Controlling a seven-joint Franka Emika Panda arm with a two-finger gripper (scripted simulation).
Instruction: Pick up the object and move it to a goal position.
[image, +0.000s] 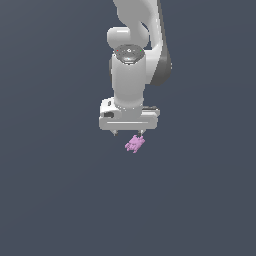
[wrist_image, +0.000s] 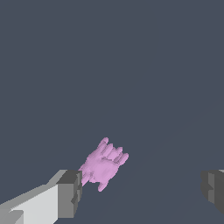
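Note:
The object (image: 135, 144) is a small pink-purple lumpy item with stubby protrusions, lying on the dark grey floor. My white gripper (image: 128, 133) hangs just above it, pointing down, with the jaws wide apart and nothing between them. The object sits off-centre, under the fingertip (image: 141, 133) on the exterior view's right. In the wrist view the object (wrist_image: 103, 164) lies right beside one grey finger pad (wrist_image: 70, 192), and the other pad (wrist_image: 214, 190) is far from it. The gripper (wrist_image: 142, 192) is open.
The white arm (image: 131, 75) rises above the gripper to the top of the exterior view. A plain dark grey floor (image: 50, 200) surrounds the object on all sides.

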